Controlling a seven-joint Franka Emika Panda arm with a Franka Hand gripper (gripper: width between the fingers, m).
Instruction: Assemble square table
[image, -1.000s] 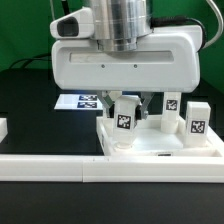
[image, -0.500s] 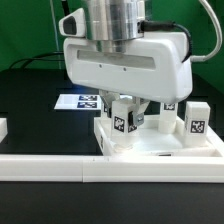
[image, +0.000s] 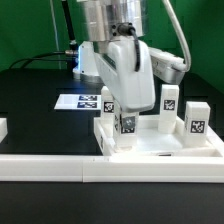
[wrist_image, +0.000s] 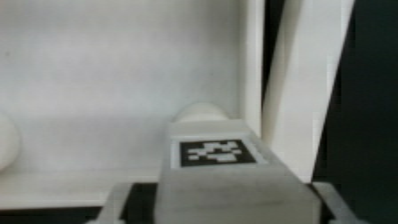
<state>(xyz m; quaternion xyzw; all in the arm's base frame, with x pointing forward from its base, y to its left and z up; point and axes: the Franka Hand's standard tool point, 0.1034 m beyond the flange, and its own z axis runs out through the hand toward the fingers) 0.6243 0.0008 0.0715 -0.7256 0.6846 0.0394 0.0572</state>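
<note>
I am holding the gripper (image: 126, 118) clamped on one tagged leg block (image: 126, 124), standing it upright on the square tabletop slab (image: 160, 146). The slab is lying against the low border wall (image: 110, 167). Two more leg blocks (image: 197, 118) are standing toward the exterior view's right.

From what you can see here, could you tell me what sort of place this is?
Probably a robotics lab bench: a black table with a printed marker board, a robot gripper, and tagged white furniture parts.
</note>
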